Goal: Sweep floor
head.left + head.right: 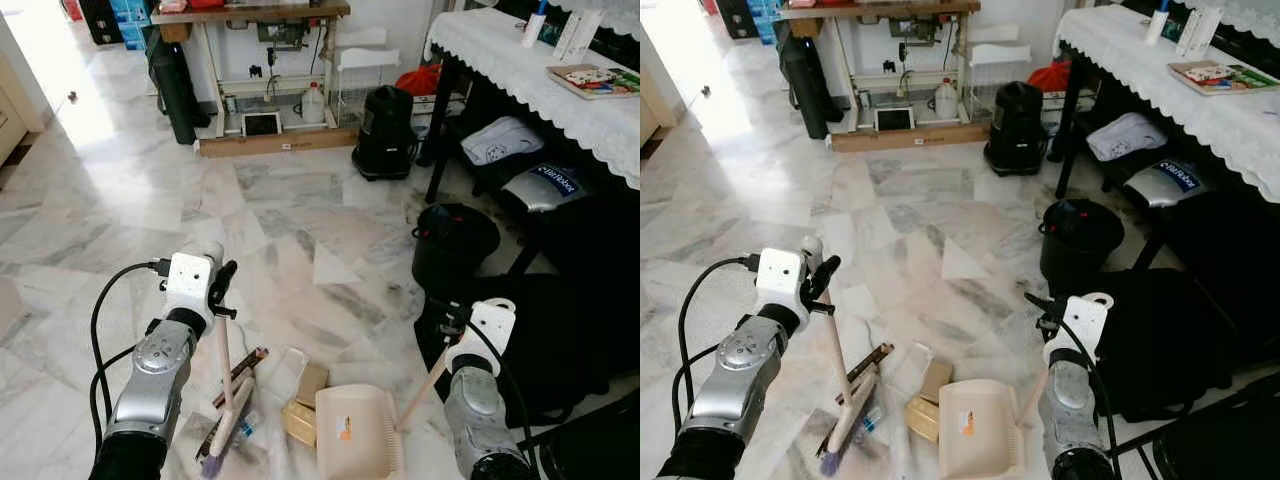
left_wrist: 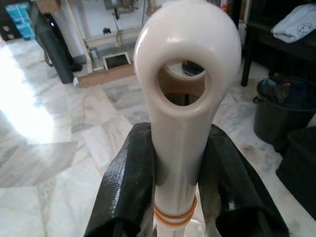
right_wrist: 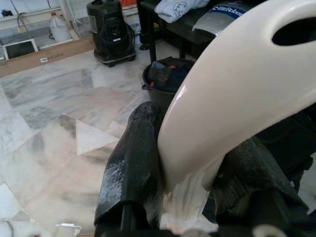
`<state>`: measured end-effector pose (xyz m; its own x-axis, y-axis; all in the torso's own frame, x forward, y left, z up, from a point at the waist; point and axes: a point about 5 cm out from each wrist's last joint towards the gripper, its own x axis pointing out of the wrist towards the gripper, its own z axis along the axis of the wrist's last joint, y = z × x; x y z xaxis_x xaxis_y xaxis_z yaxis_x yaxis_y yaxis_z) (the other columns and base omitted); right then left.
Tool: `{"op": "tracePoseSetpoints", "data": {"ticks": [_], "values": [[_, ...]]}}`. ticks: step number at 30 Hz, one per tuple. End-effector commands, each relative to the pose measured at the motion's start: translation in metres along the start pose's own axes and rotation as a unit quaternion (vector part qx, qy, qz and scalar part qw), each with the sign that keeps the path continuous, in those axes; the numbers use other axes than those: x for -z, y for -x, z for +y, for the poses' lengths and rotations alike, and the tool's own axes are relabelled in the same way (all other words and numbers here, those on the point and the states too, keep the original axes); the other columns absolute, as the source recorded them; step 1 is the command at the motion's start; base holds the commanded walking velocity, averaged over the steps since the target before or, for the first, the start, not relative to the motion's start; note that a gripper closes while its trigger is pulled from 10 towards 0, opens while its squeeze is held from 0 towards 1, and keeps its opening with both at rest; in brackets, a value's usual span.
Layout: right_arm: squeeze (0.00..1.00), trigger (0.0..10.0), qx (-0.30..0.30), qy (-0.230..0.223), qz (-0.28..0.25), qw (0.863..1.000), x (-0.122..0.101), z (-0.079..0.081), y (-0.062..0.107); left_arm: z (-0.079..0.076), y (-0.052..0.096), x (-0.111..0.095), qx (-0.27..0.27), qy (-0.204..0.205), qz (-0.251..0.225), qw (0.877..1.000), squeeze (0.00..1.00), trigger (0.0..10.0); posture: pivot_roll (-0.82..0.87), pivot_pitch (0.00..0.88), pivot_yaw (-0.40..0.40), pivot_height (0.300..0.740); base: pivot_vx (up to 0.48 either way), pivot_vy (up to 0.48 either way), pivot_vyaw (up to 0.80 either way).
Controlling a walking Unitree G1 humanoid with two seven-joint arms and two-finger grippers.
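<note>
On the marble floor [image 1: 300, 230] we record: left gripper [image 2: 177, 197], fingers clamped on the cream broom handle [image 2: 185, 98], its brush head [image 1: 232, 420] down beside brown cardboard scraps [image 1: 305, 400]; right gripper [image 3: 192, 187], fingers closed around the dustpan handle [image 3: 237, 98], cream dustpan [image 1: 358, 432] resting just beside those scraps.
</note>
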<state>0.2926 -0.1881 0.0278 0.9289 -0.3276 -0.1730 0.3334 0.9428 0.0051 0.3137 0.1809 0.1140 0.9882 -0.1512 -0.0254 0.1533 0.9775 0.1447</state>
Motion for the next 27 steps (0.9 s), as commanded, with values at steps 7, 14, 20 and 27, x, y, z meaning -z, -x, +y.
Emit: {"op": "tracePoseSetpoints", "data": {"ticks": [7,14,20,27], "values": [[0.00,10.0,0.017,0.000,-0.026,1.000,-0.002,-0.006,0.004,0.002,-0.005,-0.012,-0.005,-0.009,-0.016,1.000,0.00,10.0,0.00,0.000,0.024,0.740,0.000,0.000,0.00],[0.00,10.0,0.053,-0.014,-0.093,0.994,-0.026,-0.020,-0.001,-0.001,-0.006,-0.013,-0.005,-0.002,-0.019,1.000,0.00,10.0,-0.02,0.000,0.018,0.740,0.000,0.000,0.00],[0.00,10.0,0.054,-0.014,-0.110,0.992,-0.035,-0.026,-0.003,-0.004,-0.007,-0.012,-0.002,0.000,-0.018,1.000,0.00,10.0,-0.02,0.000,0.009,0.740,0.000,0.000,0.00],[0.00,10.0,0.054,-0.001,-0.074,0.996,-0.019,-0.027,0.001,-0.004,-0.008,-0.013,-0.003,-0.001,-0.019,1.000,0.00,10.0,-0.02,0.000,0.008,0.740,0.000,0.000,0.00]]}}
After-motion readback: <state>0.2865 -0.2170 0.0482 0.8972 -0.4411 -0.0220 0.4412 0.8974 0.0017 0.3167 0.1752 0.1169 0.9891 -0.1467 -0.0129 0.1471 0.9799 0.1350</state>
